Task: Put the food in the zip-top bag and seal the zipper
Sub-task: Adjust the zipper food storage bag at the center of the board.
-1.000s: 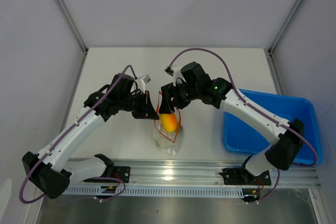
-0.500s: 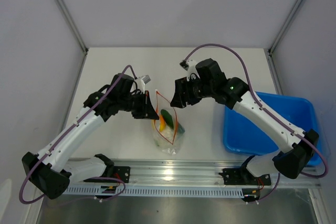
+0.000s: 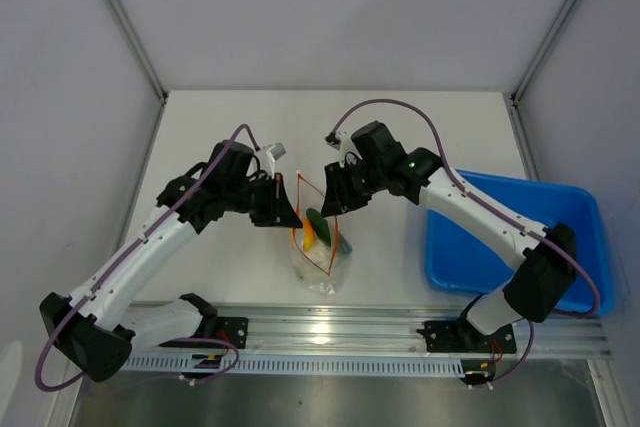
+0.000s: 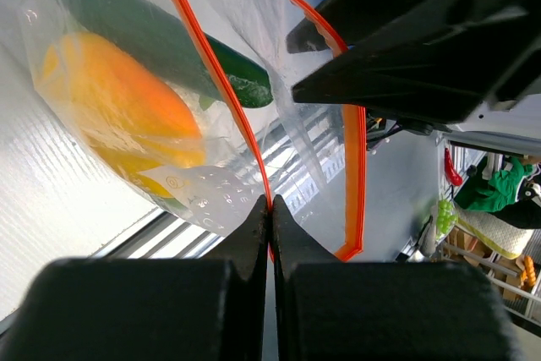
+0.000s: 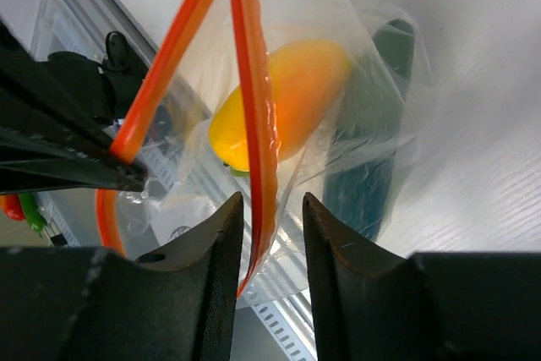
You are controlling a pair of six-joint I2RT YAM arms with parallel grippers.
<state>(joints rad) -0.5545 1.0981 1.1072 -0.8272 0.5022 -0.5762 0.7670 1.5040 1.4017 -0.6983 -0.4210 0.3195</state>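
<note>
The clear zip-top bag (image 3: 322, 265) hangs upright between my grippers, its mouth open. My left gripper (image 3: 291, 215) is shut on the orange-red zipper (image 4: 221, 82) at the near lip (image 4: 270, 205). The yellow-orange fruit (image 3: 308, 236) and the dark green cucumber (image 3: 320, 222) lie inside the bag, as the left wrist view shows for the fruit (image 4: 118, 107) and the cucumber (image 4: 169, 40). My right gripper (image 3: 331, 203) is open, its jaws either side of the far zipper strip (image 5: 258, 141) without pinching it (image 5: 272, 202). The leafy lump is not clearly visible.
A blue tray (image 3: 480, 247) stands at the right, under my right forearm. A metal rail (image 3: 330, 332) runs along the near table edge just below the bag. Frame posts rise at the back corners.
The right gripper let the fruit drop into the bag, pulled away to the right, then came back to the bag's far lip. The left gripper kept its hold.
</note>
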